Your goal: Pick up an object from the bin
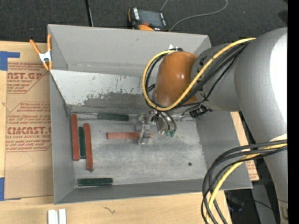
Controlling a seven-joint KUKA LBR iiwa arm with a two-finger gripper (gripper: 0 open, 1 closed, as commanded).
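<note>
Hanging low over the middle of the grey metal bin, the hand meets the right end of a red-brown flat stick on the floor; whether it is clenched cannot be told. A dark green stick lies behind, three sticks lie at left, and another green stick lies in front.

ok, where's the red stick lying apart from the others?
The red stick lies mid-bin, its right end at the gripper, just in front of the dark green stick.
</note>
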